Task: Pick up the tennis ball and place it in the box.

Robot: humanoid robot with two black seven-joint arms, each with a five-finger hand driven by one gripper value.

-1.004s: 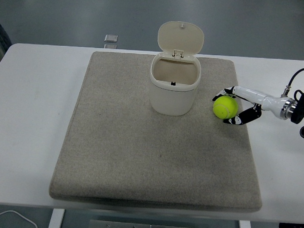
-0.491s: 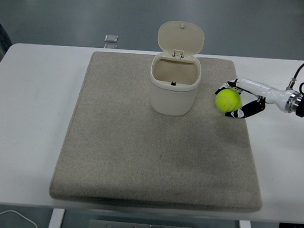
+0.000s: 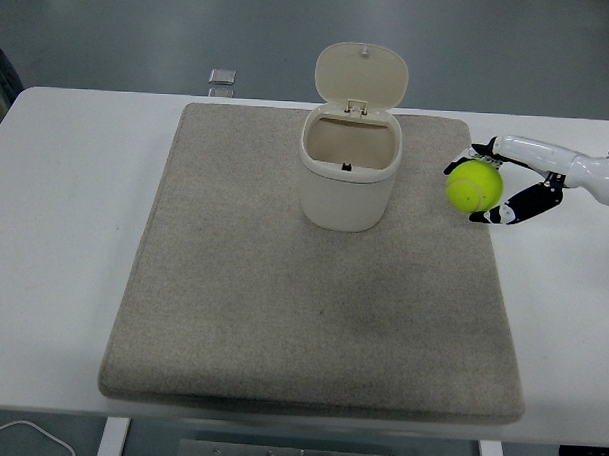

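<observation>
Yellow-green tennis ball (image 3: 475, 185) is clasped between the curled fingers (image 3: 484, 150) and thumb of the right hand (image 3: 508, 181), held just right of the open-lidded cream box (image 3: 350, 170) over the grey mat (image 3: 231, 316).

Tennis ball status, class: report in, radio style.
Right robot hand shut on tennis ball, right of box. Box lid open. Nothing between them. Left robot hand not in view.

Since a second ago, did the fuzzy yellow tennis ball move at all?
Yes. The yellow tennis ball, held in the right hand, has gone up and to the right, farther from the cream lidded box.
</observation>
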